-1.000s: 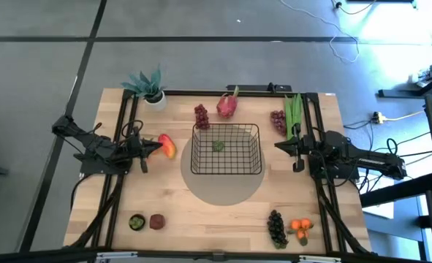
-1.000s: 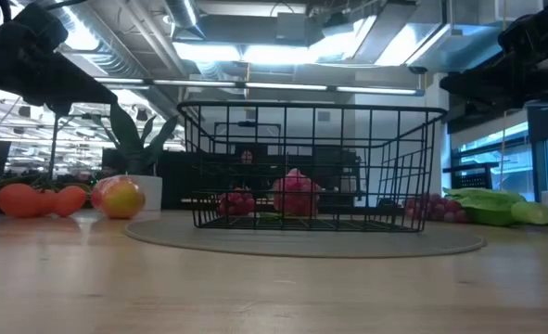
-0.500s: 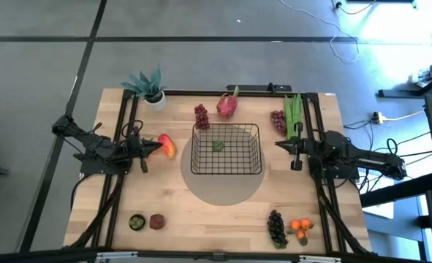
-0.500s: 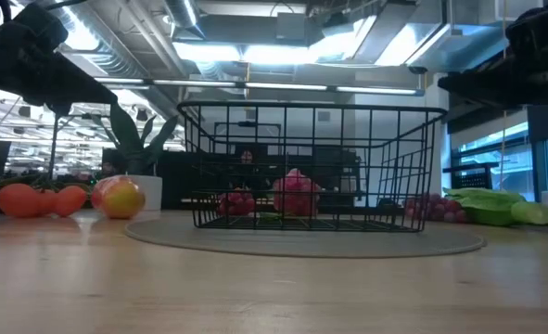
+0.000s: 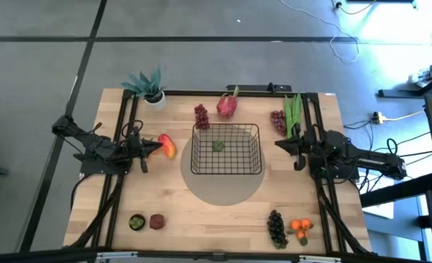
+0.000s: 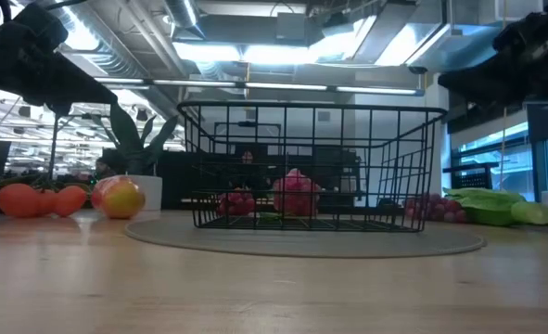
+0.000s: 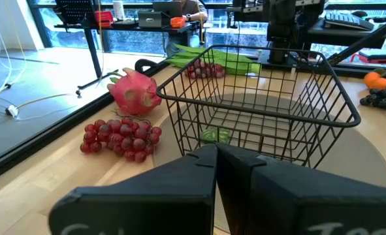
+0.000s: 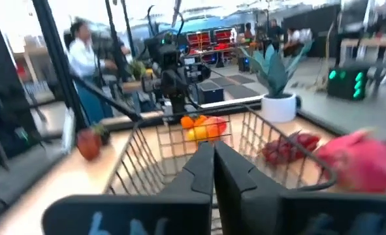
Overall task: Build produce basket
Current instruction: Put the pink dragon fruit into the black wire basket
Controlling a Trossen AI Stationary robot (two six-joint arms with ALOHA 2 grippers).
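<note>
Wide wooden worktop fills the middle of the overhead frame, and dead centre on its grey round mat sits the basket, parked where both arms can reach it. One small green fruit lies inside, upper left of the mesh floor, so the job looks barely begun. The rest of the produce rings it: dragon fruit and red grapes just above the basket, green pods with more grapes upper right, dark grapes and oranges lower right, two small fruits lower left. Left gripper, jaws together and empty, points at the mango right beside its tip. Right gripper, jaws together too, hangs just right of the basket, holding nothing.
</note>
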